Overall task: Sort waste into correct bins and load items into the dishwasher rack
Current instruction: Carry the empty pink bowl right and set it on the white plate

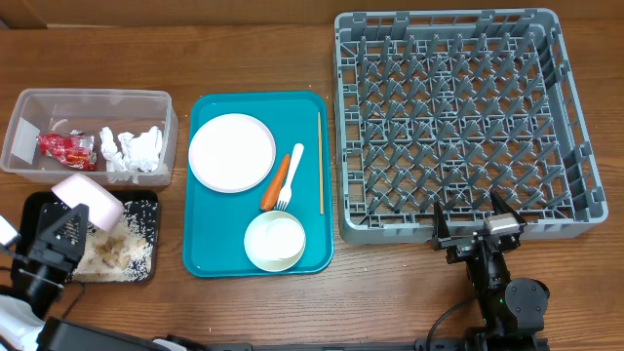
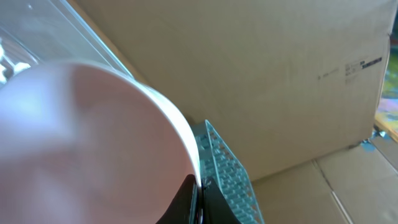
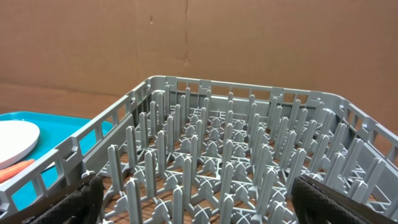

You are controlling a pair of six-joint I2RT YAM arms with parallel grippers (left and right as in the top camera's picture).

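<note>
A white bowl [image 1: 88,200] is held tilted over the black tray [image 1: 39,203] at the near left corner of the bench [image 1: 244,49]. In the left wrist view the left jaws are seen closed on the rim of this bowl [image 2: 93,143], which fills the lower left of that view. The left arm [image 1: 49,255] is positioned at the near left edge. Loose rice scraps [image 1: 122,249] are spread across the floor of the black tray.

The clear tub [image 1: 93,96] is placed at the far left corner, just beyond the black tray. A red wrapper [image 1: 66,148] and a crumpled white tissue [image 1: 132,148] are contained in it.

The teal tray [image 1: 205,244] is set at the middle of the bench. On it are found a white plate [image 1: 231,152], a carrot [image 1: 275,182], a white fork [image 1: 292,174] lying against the carrot, a single chopstick [image 1: 320,161] along the tray's right side, and a second bowl [image 1: 275,241] at its near end.

The grey dishwasher rack [image 1: 458,122] is set at the far right corner, and nothing is seen among its pegs [image 3: 205,143]. The right arm [image 1: 502,283] is stationed at the near right edge. The right jaws are spread wide apart and hold nothing, poised by the rack's near wall.
</note>
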